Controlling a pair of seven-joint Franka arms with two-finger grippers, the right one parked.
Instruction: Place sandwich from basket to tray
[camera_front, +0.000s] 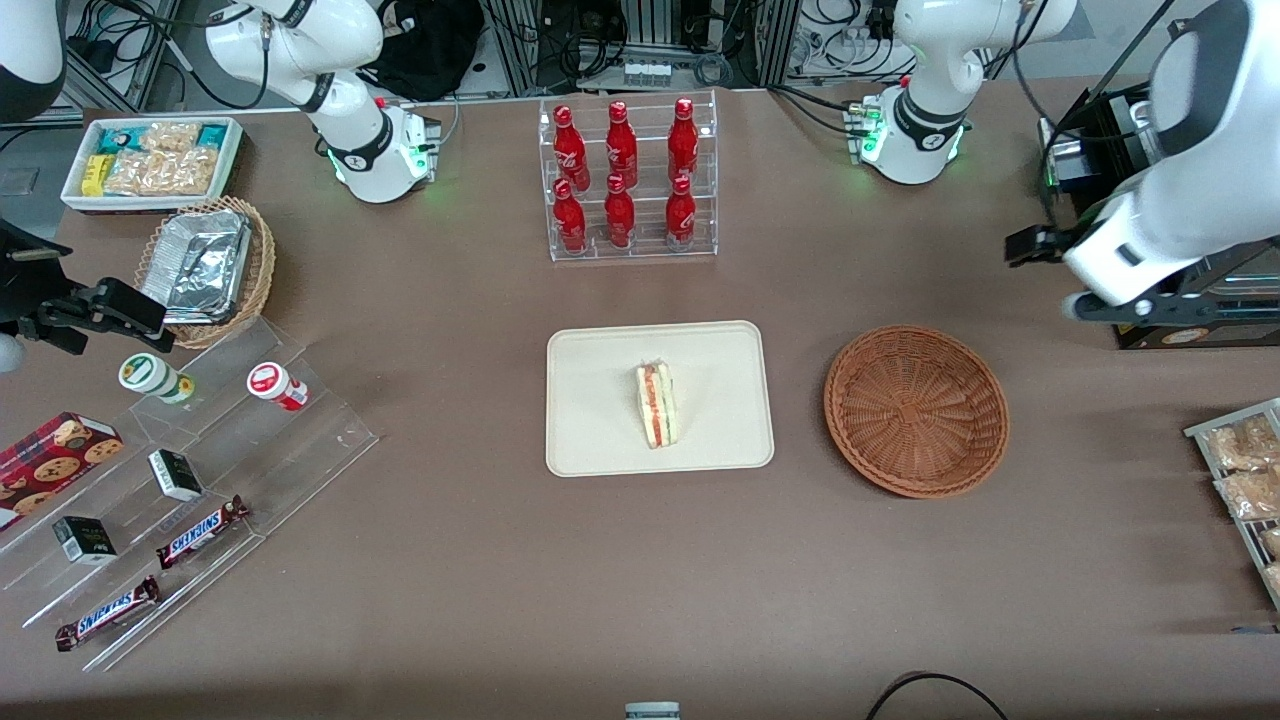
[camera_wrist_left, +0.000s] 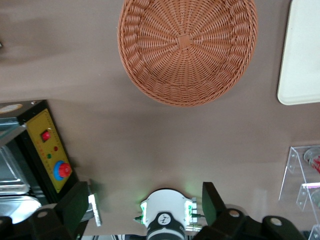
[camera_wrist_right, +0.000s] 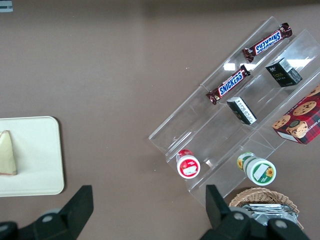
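The sandwich (camera_front: 656, 404) is seen lying on the tray (camera_front: 600, 440), long axis toward the camera, beside the emptied wicker basket (camera_front: 916, 410), while the gripper (camera_wrist_left: 145, 207) (fingers spread wide, holding nothing) is raised toward the working arm's end.

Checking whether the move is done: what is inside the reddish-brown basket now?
Nothing shows inside the basket; its woven bottom is bare in both views. The sandwich lies on the tray. The gripper is open, above the table, farther from the front camera than the basket.
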